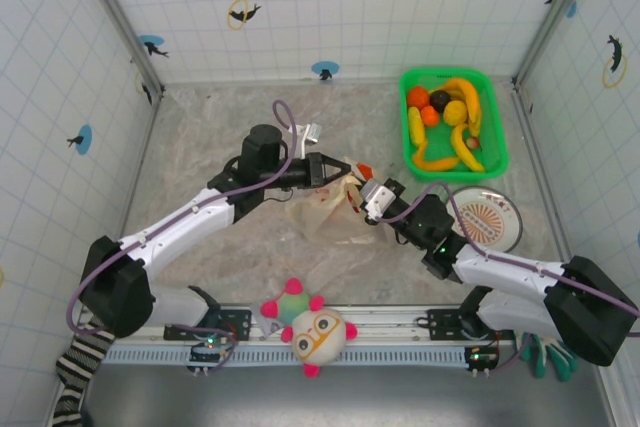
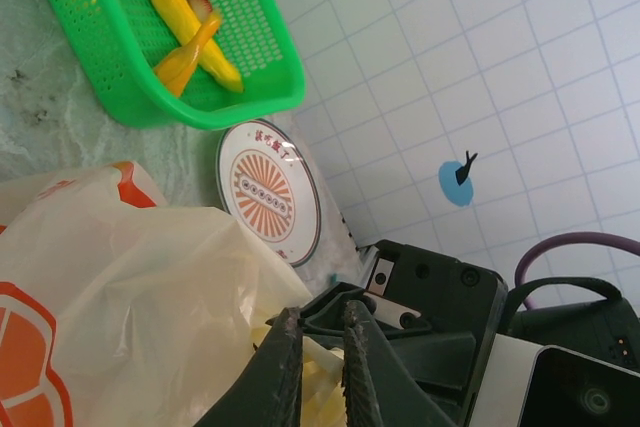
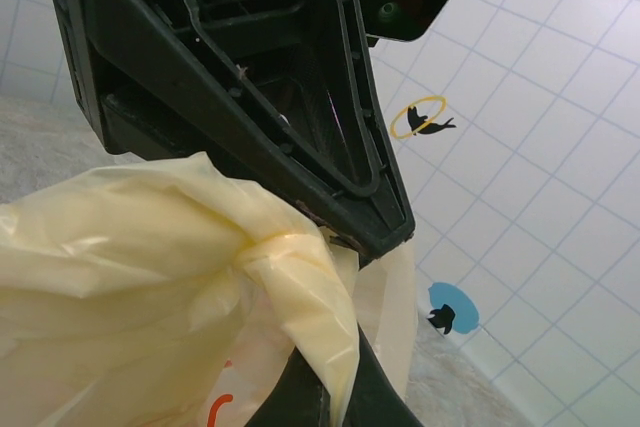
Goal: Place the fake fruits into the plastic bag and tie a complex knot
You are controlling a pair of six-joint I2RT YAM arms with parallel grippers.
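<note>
Bag (image 1: pixel 318 209) is held up above the table (image 1: pixel 200 127) between both arms, while the fruits (image 1: pixel 440 112) sit well apart in the basket (image 1: pixel 500 162): loading looks undone and the knot unfinished. The right end effector (image 3: pixel 330 402) is clamped on a handle strip (image 3: pixel 310 297). The left end effector (image 2: pixel 322 347) stands nearly together at the film, its grip unclear.

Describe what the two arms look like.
Left arm and right arm match: white link shells, black joint housings, and a purple cable looping along each. The jaws are black tapered wedges.
</note>
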